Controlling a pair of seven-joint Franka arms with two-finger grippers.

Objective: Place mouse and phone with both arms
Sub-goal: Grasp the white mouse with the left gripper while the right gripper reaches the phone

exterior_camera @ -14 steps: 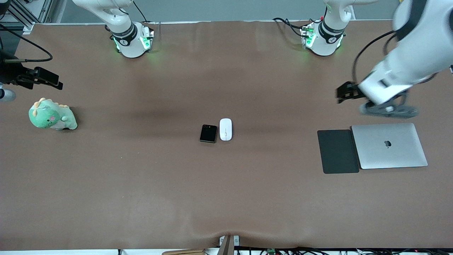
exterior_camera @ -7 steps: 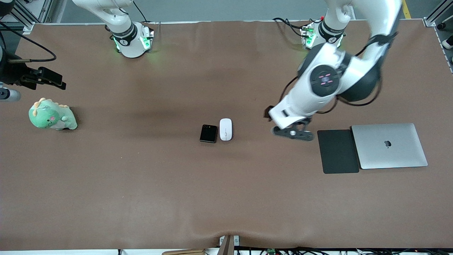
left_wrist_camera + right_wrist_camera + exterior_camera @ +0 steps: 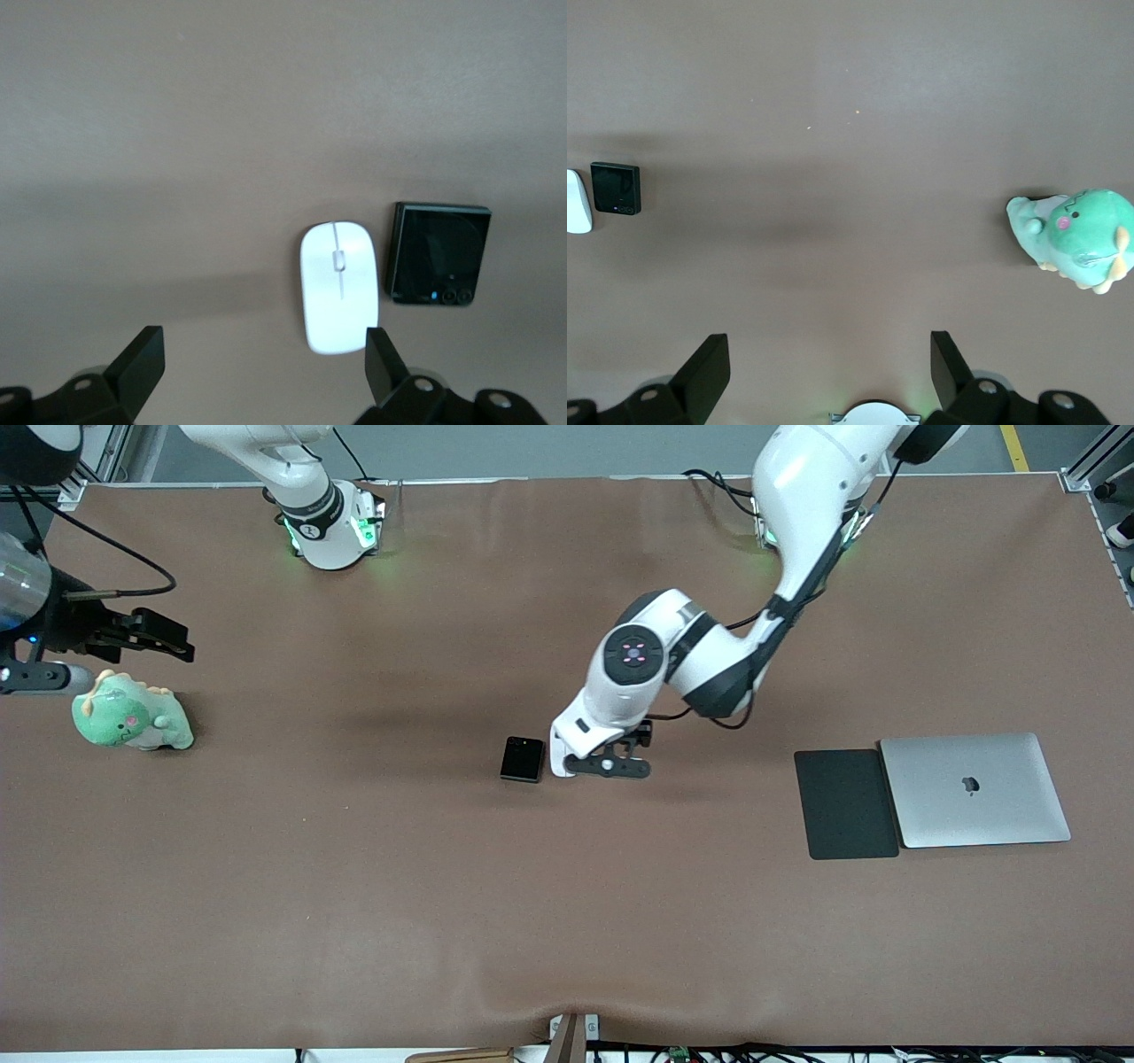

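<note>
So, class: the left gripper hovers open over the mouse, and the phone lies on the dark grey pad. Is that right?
Not quite. The phone lies on the bare table beside the mouse, apart from the dark grey pad, as the front view shows. The left gripper does hover open over the mouse.

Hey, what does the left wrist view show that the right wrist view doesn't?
Only the left wrist view shows the whole mouse close up, under the open left gripper. Only the right wrist view shows the green dinosaur plush and the open right gripper. Both show the phone lying beside the mouse on the brown table.
</note>
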